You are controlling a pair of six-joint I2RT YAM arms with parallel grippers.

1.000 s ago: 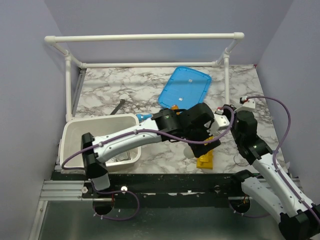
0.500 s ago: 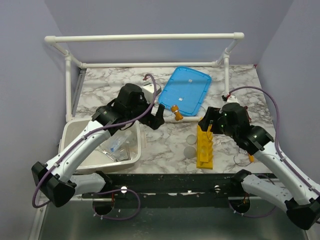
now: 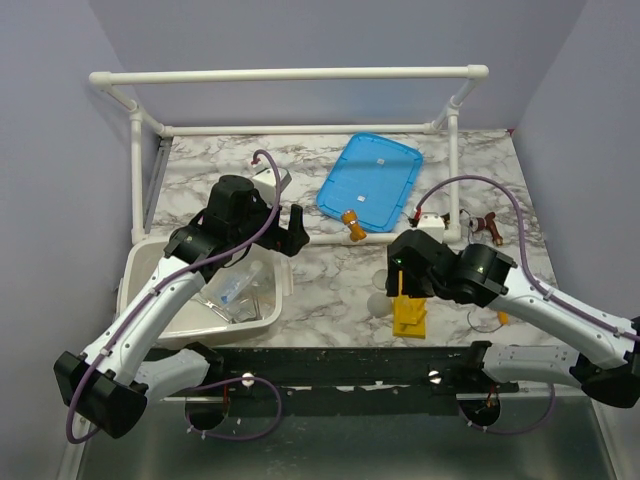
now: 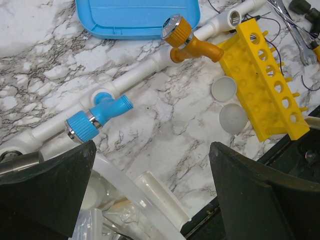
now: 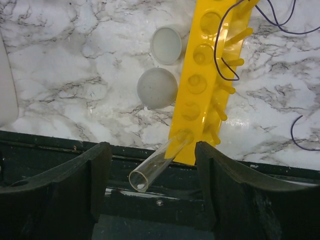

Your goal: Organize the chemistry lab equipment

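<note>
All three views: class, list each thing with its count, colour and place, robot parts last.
rack: 1, yellow, near edge, right of centre
tube: 1, clear, tilted at the rack's near end
cups: 2, whitish, left of the rack
tongs: 1, metal, on the rack's other side from the cups
orange tap: 1, orange, by the lid
blue tap: 1, blue, by the tub
lid: 1, blue, far centre
tub: 1, white, near left
frame: 1, white pipe, far side
table: 1, marbled, under all
left claw: 1, black, open, over the tub's edge
right claw: 1, black, open, over the tube
</note>
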